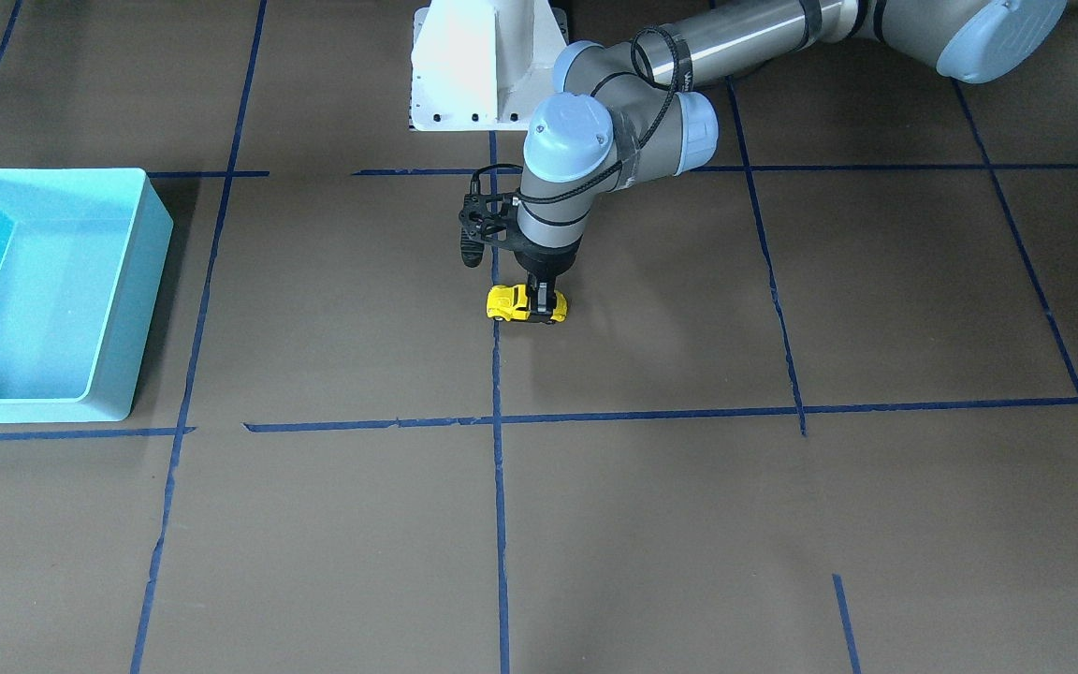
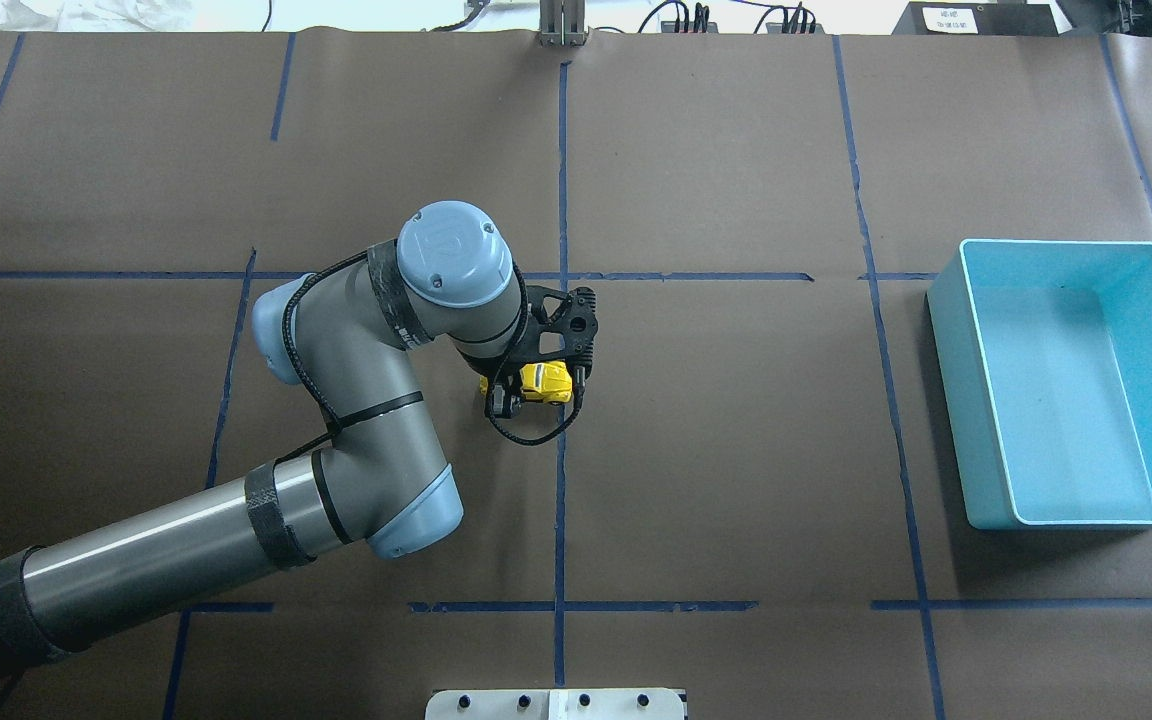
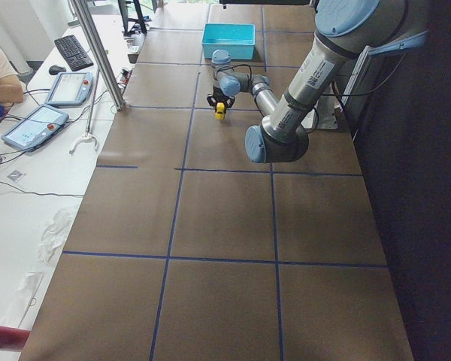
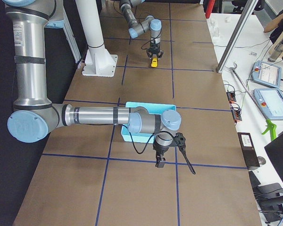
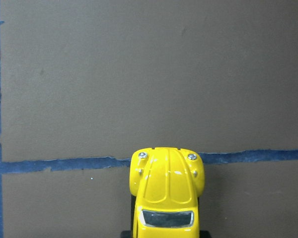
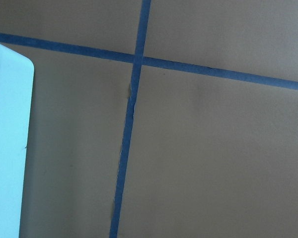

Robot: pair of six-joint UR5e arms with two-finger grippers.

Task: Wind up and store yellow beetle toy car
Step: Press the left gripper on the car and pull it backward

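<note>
The yellow beetle toy car (image 1: 506,301) stands on its wheels on the brown table near the centre, on a blue tape line. My left gripper (image 1: 544,301) points straight down over its rear half, with the fingers closed on its sides. From overhead, the car (image 2: 544,380) shows just beyond the left wrist. The left wrist view shows only the car's hood and windscreen (image 5: 166,193), and the fingertips at the bottom edge. My right gripper (image 4: 159,162) hangs low beside the turquoise bin (image 4: 167,106) and appears only in the exterior right view, so I cannot tell whether it is open or shut.
The turquoise bin (image 2: 946,330) sits far off on the robot's right with nothing showing inside, and its pale wall (image 6: 7,148) edges the right wrist view. The white robot base (image 1: 483,65) stands behind the car. A person's arm (image 3: 0,83) rests at a side desk.
</note>
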